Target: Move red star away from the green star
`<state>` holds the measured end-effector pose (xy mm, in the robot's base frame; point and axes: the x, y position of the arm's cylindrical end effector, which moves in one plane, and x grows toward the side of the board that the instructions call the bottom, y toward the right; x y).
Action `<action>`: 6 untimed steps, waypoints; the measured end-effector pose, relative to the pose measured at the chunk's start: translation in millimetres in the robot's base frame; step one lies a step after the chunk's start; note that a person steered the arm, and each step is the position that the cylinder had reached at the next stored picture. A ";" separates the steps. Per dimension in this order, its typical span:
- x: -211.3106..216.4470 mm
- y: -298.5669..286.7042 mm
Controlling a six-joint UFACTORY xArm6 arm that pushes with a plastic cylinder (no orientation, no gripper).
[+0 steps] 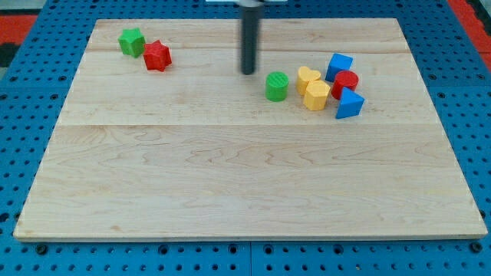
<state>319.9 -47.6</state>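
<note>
Pale wooden boards joined edge to edge make up the table top [230, 184], smooth and lightly grained, and it lies on a blue pegboard [23, 153] dotted with rows of small holes. Red shows at the view's top corners beyond the blue.

The red star [156, 56] sits near the view's top left. It is a chunky, matte block with blunt points, darker on its side faces. Just to its upper left is the green star [132, 42], of the same blunt shape; the two look to be touching or nearly so, and I cannot tell which.

My tip [248, 72] is the lower end of a straight dark rod that drops in from the view's top edge. It has no jaws to open or close and holds nothing. It stands well to the right of the red star and just to the upper left of a green cylinder [277, 86].

Right of that cylinder is a tight cluster: a yellow heart [308, 77], a yellow hexagon [316, 96], a blue cube [339, 66], a red cylinder [345, 83] and a blue triangle [349, 103].
</note>
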 end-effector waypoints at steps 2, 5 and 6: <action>37.0 -177.5; -69.4 -170.2; 8.2 -99.8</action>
